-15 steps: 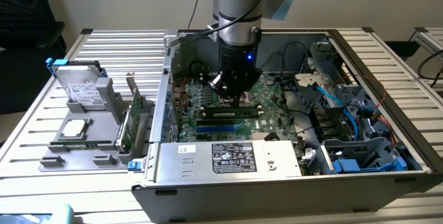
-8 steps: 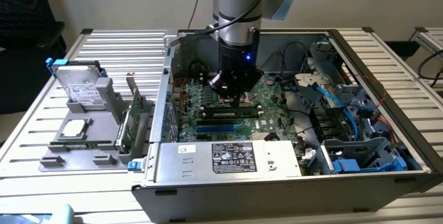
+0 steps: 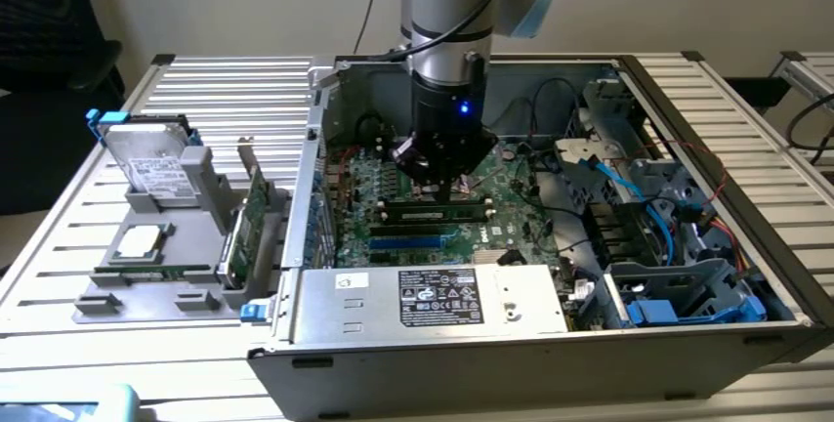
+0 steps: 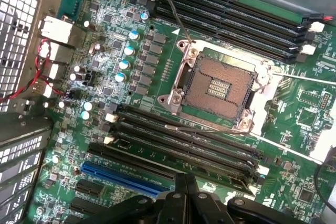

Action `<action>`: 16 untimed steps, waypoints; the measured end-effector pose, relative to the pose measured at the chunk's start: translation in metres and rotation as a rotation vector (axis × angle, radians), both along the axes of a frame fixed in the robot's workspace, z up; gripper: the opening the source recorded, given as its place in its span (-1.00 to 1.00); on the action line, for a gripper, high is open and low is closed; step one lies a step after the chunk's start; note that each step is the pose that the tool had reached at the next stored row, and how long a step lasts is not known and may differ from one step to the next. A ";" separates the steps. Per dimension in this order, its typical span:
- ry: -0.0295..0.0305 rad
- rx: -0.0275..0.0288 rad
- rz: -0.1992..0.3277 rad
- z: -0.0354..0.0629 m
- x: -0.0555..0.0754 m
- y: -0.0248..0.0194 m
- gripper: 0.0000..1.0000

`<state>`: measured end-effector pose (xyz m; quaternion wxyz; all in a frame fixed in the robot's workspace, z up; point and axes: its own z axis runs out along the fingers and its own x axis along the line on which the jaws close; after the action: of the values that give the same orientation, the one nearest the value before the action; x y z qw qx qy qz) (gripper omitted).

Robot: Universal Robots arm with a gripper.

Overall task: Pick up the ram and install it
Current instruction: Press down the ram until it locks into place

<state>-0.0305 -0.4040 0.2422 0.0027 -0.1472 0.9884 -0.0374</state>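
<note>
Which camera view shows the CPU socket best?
The wrist view: the CPU socket lies open to it, metal frame and contact field plain. In the exterior view the gripper stands before that part of the motherboard.

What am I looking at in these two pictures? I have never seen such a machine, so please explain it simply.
The grey tube coming down from above is a robot arm. At its end is a gripper, its grasping tool.

The exterior view is taken by a camera standing off the arm. It shows an open computer case on a slatted metal table. The gripper is inside the case, just above the ram, a long thin memory stick lying along the slots. I cannot tell whether they touch.

Beside the case, a grey holder carries a hard drive.

The wrist view comes from a camera on the arm. It looks down at the green motherboard and its empty processor socket.
</note>
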 end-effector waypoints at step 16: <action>-0.0062 0.0003 -0.079 -0.0001 0.000 0.0000 -0.79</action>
<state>-0.0305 -0.4040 0.2421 0.0043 -0.1079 0.9934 -0.0378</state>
